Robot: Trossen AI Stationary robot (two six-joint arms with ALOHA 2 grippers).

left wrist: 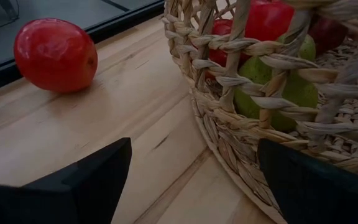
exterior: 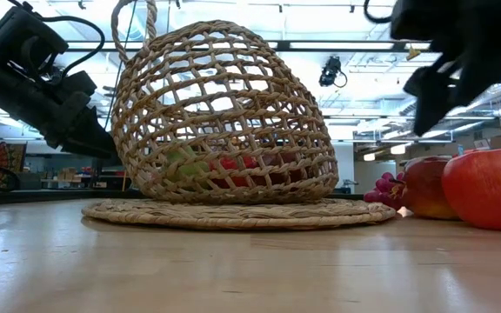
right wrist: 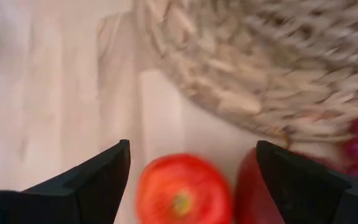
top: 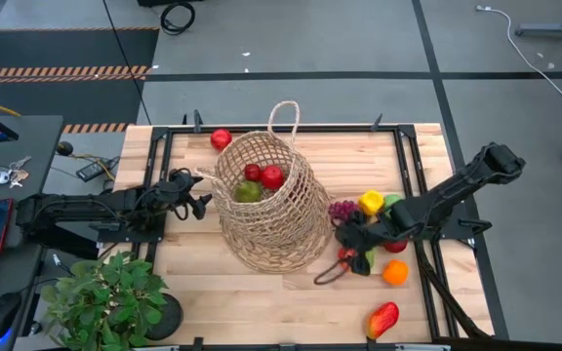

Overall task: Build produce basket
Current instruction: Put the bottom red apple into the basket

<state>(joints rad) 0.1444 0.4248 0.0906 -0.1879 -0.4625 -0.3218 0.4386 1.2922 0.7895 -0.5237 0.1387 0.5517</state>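
The tan wicker basket (top: 266, 200) stands mid-table on its wide base, with three red fruits (top: 272, 176) and a green one (left wrist: 284, 93) inside. A red apple (top: 220, 138) lies on the table at the far left. More produce lies right of the basket: purple grapes (top: 341, 209), a yellow pepper (top: 371, 202), an orange (top: 395, 273), a red-yellow mango (top: 383, 319) and a red tomato (right wrist: 180, 190). My right gripper (right wrist: 193, 155) hangs open above the tomato and touches nothing. My left gripper (left wrist: 194, 162) waits open at the basket's left side.
A leafy potted plant (top: 105, 297) stands at the near left corner. Black frame rails (top: 408, 156) run along the table's sides. Bare wood lies in front of the basket (top: 261, 302).
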